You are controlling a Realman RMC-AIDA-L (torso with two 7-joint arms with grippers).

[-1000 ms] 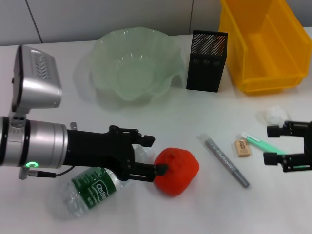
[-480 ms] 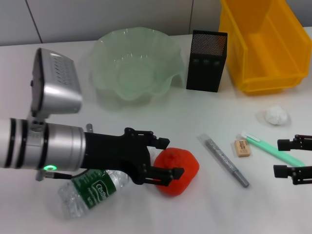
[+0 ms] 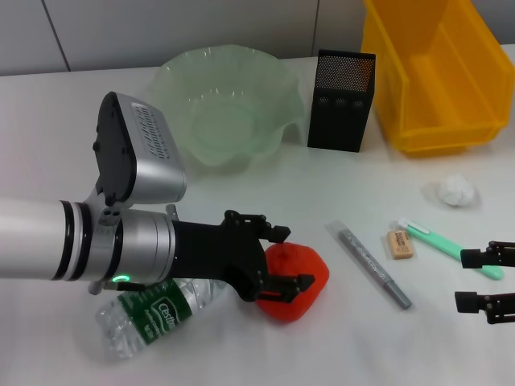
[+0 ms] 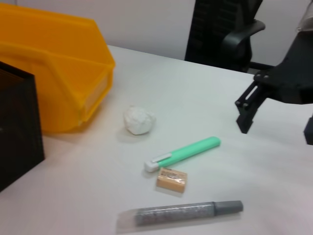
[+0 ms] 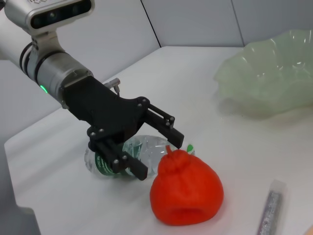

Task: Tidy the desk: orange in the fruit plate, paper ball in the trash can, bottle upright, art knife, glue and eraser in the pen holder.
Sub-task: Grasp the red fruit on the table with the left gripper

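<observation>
The left hand (image 3: 278,257) is spread wide, its fingers just short of the orange (image 3: 296,281) without closing on it; the orange rests on the tabletop (image 3: 265,181), just beside the bottle (image 3: 153,310), which lies on its side. The right hand (image 3: 487,277) is held released near the tabletop's right edge, close to a green pen-like tool (image 3: 451,248) and the eraser (image 3: 400,244).

Tabletop: plain white flat surface (image 3: 72,129).
Chair: black office chair with armrest (image 4: 230,29), beyond the table edge.
Wall: grey panels (image 3: 161,28) behind.
</observation>
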